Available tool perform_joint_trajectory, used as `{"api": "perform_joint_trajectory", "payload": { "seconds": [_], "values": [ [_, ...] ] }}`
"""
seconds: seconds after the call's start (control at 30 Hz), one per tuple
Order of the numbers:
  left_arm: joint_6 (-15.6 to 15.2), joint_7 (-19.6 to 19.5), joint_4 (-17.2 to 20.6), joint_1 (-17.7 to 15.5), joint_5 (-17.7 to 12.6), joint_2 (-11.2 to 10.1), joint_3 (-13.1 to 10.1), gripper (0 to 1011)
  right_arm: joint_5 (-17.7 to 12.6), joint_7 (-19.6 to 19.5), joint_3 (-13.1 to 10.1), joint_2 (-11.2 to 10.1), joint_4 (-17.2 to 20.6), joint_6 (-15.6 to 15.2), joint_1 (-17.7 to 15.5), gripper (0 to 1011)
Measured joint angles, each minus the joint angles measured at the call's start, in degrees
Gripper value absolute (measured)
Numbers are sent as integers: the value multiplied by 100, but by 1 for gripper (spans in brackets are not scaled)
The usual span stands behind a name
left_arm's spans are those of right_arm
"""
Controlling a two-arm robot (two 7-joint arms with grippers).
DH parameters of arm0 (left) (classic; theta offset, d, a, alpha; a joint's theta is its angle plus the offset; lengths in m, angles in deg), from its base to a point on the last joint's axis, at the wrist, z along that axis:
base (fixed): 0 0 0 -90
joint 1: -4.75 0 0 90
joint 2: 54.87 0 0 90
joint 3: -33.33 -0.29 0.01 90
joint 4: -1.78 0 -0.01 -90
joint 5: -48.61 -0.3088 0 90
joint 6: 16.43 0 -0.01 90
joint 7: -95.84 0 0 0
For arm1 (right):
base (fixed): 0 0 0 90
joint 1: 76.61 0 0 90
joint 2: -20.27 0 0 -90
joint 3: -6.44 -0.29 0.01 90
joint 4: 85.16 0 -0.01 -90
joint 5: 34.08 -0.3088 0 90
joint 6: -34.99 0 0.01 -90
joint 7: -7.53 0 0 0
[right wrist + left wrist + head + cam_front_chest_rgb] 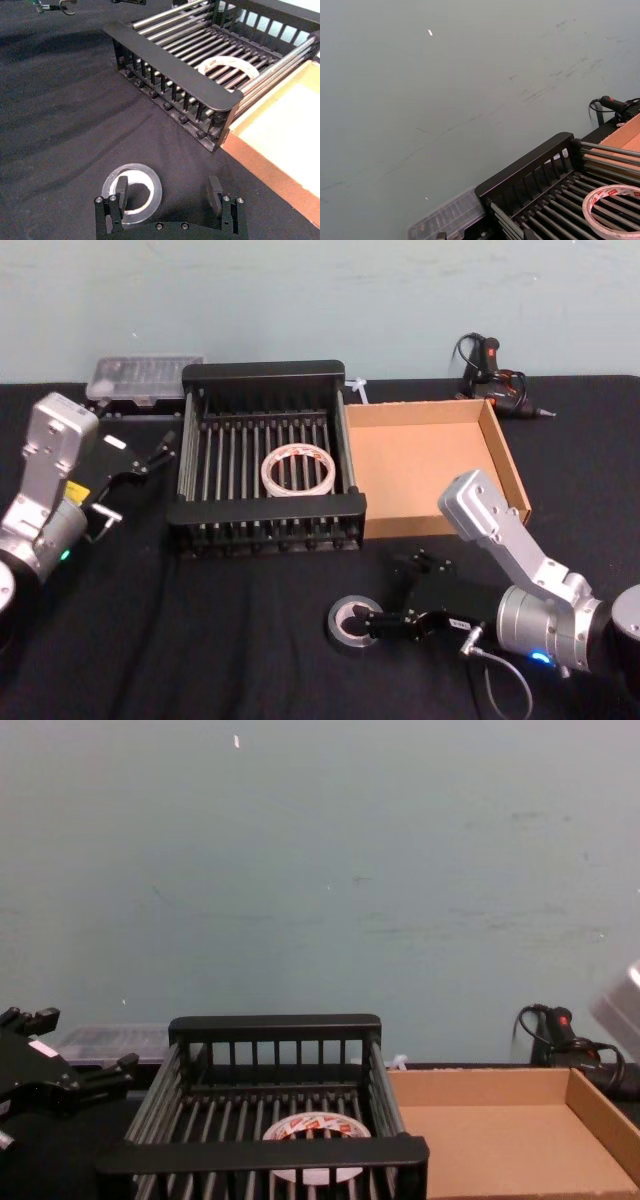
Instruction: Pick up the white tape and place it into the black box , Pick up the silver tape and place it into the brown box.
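The white tape (296, 470) (228, 65) (313, 1128) (615, 207), red-printed, lies flat on the bars inside the black box (265, 510) (165, 70) (270, 1152) (525, 182). The silver tape (340, 636) (156, 187) lies flat on the black cloth in front of the box. My right gripper (383, 595) (168, 192) is open and low over it, with one finger (121, 187) inside the roll's pale centre and the other outside. The brown box (415, 465) (295, 135) (490, 1135) sits to the right of the black box and holds nothing. My left gripper (150, 455) (80, 1045) hangs open beside the black box's left wall.
A clear plastic case (140, 375) (450, 217) stands to the left of the black box's back end. A black corded tool (490, 375) (560, 1030) lies behind the brown box. Black cloth stretches open to the left of the silver tape.
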Motion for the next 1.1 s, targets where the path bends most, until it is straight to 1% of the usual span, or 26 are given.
{"api": "perform_joint_trajectory", "payload": {
  "seconds": [0.3, 1.1],
  "values": [
    [0, 0, 0, 0, 0, 0, 0, 1001, 132, 52, 78, 36, -103, 27, 29, 1002],
    [0, 0, 0, 0, 0, 0, 0, 1001, 275, 139, 129, 213, -367, 35, 196, 1002]
  ]
}}
